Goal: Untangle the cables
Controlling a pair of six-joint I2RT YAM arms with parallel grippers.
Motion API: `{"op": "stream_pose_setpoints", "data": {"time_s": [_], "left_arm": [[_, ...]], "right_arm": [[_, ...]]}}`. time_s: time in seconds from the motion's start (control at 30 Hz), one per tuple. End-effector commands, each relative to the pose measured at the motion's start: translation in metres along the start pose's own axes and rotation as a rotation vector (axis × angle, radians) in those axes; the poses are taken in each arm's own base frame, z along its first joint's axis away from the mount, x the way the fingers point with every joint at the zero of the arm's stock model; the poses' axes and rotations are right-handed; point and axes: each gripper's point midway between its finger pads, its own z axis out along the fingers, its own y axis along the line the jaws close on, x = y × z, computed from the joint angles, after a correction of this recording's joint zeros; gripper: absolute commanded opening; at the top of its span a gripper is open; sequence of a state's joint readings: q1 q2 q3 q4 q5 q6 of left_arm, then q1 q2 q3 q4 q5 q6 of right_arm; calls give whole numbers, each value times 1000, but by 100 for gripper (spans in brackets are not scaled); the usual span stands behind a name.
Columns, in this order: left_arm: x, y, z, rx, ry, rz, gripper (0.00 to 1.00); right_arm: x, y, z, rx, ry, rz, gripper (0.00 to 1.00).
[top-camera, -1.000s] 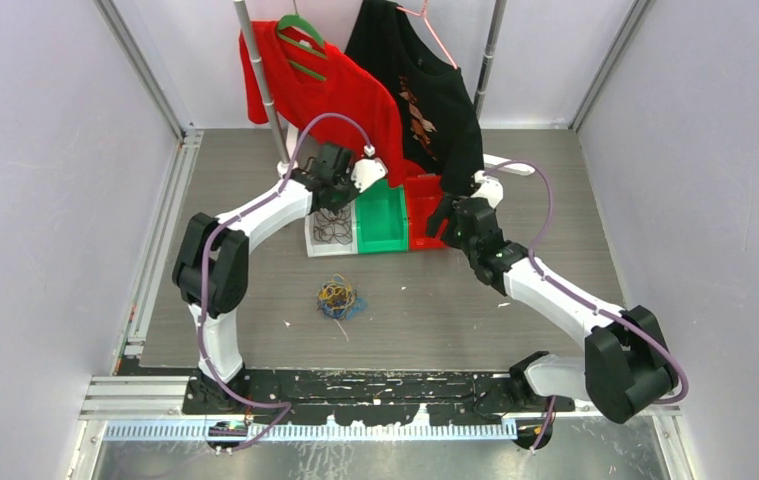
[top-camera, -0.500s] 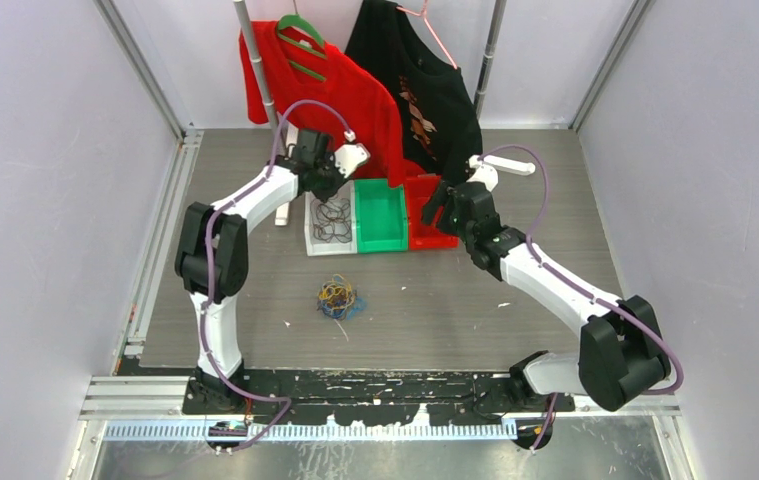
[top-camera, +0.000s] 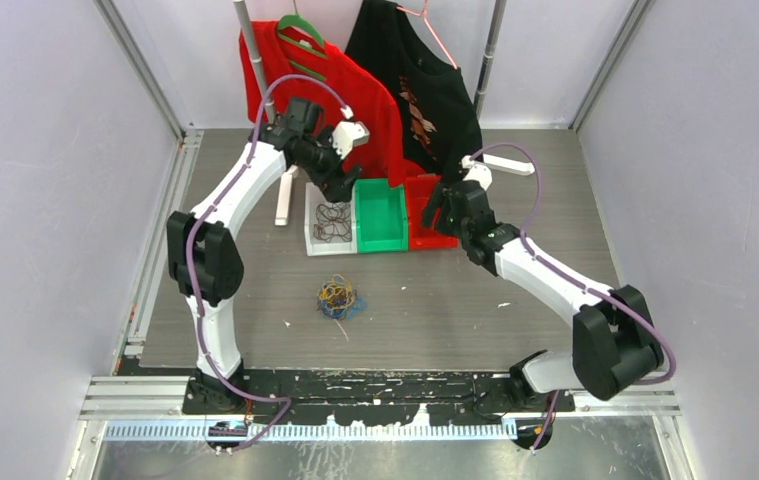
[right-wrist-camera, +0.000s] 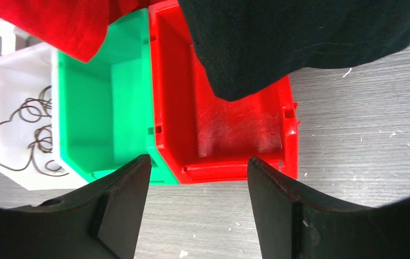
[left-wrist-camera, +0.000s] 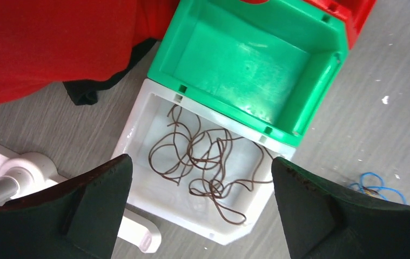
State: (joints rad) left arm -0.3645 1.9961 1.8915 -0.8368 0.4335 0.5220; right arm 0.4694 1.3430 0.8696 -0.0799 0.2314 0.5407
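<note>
Two grippers gape empty: left gripper (left-wrist-camera: 200, 164) above the white bin (left-wrist-camera: 156, 191), right gripper (right-wrist-camera: 198, 161) above the red bin (right-wrist-camera: 235, 135); the cables (top-camera: 337, 297) clump at six o'clock, seemingly nearer the left.

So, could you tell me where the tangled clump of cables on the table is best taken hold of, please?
Probably a blue loop at the right edge of the cables, coming from straight above. The clump lies low on the table, and the blue loops stick out sideways from the knot, so one strand could be pinched alone.
</note>
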Motion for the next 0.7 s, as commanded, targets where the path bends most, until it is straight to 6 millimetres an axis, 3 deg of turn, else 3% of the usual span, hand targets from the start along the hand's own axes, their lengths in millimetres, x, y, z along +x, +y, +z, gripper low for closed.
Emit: {"op": "stream_pose_setpoints", "data": {"time_s": [0.0,0.07,0.2,0.3,0.43,0.53,0.67], "left_arm": [[-18,-22,-43,49,-42,-49,99],[-12,-23,-49,43,-22,-60,99],[17,-31,-59,59,13,-93,89],[41,-33,-54,6,24,-85,68],[62,-34,-42,-54,14,-73,51],[69,-25,-32,-113,19,-65,39],[63,-20,-20,-113,-2,-74,34]], "right_arm": [[-21,9,18,-6,-69,-24,71],[-19,13,27,-13,-66,-19,71],[-14,16,44,-13,-50,-37,70],[-12,17,53,-15,-48,-44,70],[-2,20,64,-29,-30,-26,67],[6,21,70,-34,-20,-9,65],[17,30,72,-54,-5,0,63]]}}
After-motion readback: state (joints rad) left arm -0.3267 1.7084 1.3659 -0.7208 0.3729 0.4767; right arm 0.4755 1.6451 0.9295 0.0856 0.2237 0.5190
